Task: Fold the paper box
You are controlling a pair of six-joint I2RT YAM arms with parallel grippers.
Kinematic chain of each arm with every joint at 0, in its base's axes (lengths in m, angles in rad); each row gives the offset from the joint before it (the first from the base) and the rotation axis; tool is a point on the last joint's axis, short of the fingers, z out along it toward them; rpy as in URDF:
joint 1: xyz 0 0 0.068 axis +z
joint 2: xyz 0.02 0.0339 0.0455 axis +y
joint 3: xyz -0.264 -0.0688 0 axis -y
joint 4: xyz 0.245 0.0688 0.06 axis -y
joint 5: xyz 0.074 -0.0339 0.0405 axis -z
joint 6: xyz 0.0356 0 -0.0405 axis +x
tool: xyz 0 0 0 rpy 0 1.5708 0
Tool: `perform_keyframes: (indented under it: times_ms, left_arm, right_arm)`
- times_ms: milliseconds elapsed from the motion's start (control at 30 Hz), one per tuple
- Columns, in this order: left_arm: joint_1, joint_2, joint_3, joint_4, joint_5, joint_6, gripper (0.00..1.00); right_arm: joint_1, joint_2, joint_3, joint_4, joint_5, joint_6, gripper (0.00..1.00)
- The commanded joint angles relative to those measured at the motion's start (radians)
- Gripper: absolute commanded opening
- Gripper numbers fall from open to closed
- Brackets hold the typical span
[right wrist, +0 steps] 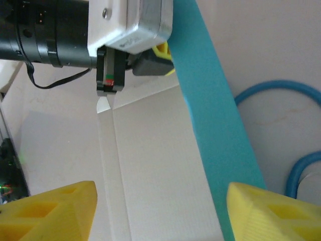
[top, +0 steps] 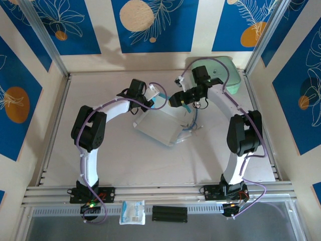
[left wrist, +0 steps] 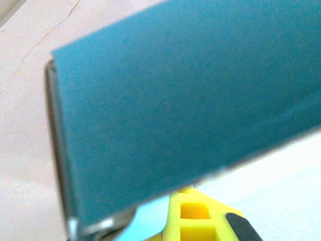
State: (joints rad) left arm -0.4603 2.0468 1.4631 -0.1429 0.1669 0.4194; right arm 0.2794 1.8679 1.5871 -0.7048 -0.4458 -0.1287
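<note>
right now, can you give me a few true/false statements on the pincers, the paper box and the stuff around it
1. The left pincer is shut on a raised blue flap of the paper box. True.
2. The right pincer is clamped shut. False: its yellow fingers stand wide apart, with the grey-white panel between them.
3. The mint-green case lies at the near edge between the arm bases. False: it sits at the far right corner of the table, behind the right arm.
4. A small white-and-blue packet lies at the near edge, left of centre. True.
5. The paper box is a finished closed box. False: its main panel lies flat and open on the table.
</note>
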Motion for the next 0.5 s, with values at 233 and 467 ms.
perform_keyframes:
  times_ms: [233,467]
  left_arm:
    - [-0.015,0.011,0.013,-0.079,0.074,0.016,0.05]
    - [-0.015,0.015,0.022,-0.083,0.072,0.021,0.05]
  right_arm:
    - [-0.001,0.104,0.103,-0.054,0.087,-0.105,0.76]
    - [0.001,0.023,0.094,0.006,0.088,-0.094,0.82]
